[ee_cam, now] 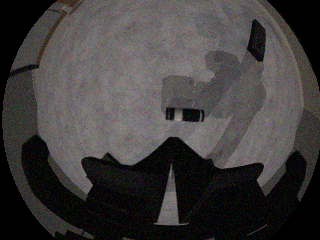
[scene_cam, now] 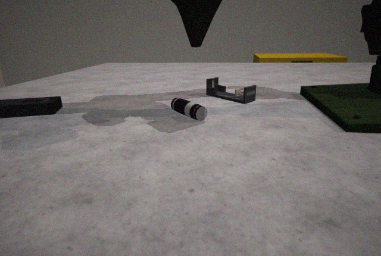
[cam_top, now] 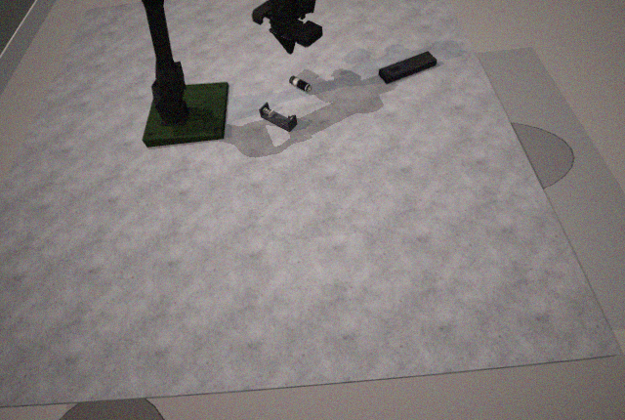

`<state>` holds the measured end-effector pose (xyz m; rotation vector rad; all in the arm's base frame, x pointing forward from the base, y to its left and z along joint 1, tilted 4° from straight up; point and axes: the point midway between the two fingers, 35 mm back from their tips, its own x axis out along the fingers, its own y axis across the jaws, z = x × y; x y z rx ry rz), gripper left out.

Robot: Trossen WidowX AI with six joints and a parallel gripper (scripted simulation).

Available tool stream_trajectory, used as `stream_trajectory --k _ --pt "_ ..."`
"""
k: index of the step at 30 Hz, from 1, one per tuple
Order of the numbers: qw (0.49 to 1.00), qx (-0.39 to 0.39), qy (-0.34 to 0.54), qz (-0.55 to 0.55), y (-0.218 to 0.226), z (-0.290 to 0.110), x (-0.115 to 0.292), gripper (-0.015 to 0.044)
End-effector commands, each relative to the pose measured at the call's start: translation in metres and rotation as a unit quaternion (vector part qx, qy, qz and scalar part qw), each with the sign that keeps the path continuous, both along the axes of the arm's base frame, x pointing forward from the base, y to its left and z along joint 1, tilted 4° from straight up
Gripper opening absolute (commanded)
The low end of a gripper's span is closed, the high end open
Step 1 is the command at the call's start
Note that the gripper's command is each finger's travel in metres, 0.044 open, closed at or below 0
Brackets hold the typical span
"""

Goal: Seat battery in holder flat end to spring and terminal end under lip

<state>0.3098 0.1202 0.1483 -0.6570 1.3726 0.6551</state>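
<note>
You see the arm on its green base plate (cam_top: 212, 103), and the gripper (scene_cam: 194, 43) hangs high above the mat with its fingers pressed together on nothing. Beside the base plate sits the holder (scene_cam: 231, 93) — its tray has nothing inside, and only the spring end shows pale. Beyond the holder, away from the plate, the battery (scene_cam: 189, 108) lies on its side, one round end facing the exterior camera. Its terminal end is hard to make out.
</note>
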Motion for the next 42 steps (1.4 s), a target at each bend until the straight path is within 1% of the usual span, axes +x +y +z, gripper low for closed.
stream_trajectory --k 1,12,13,15,18,21,24,28,30,31,42 --pt "1.000 0.002 -0.004 0.003 -0.001 0.018 -0.003 0.0000" --pt "1.000 0.001 -0.002 0.000 -0.001 0.014 -0.003 0.0000" --pt "1.000 0.000 -0.003 0.008 -0.001 0.015 -0.002 0.0026" --pt "0.998 -0.005 -0.006 0.068 -0.002 0.010 0.000 0.0079" --pt "0.978 -0.017 -0.011 0.207 -0.004 -0.002 0.005 0.0157" --pt "0.940 -0.029 -0.017 0.341 -0.006 -0.014 0.009 0.0235" --pt "0.882 -0.041 -0.022 0.468 -0.008 -0.025 0.014 0.0235" --pt "0.779 -0.055 -0.027 0.624 -0.011 -0.041 0.018 0.0235" --pt "0.723 -0.061 -0.030 0.687 -0.013 -0.048 0.020 0.0235" --pt "0.708 -0.062 -0.030 0.703 -0.013 -0.050 0.021 0.0235" --pt "0.702 -0.063 -0.030 0.709 -0.013 -0.050 0.021 0.0235"
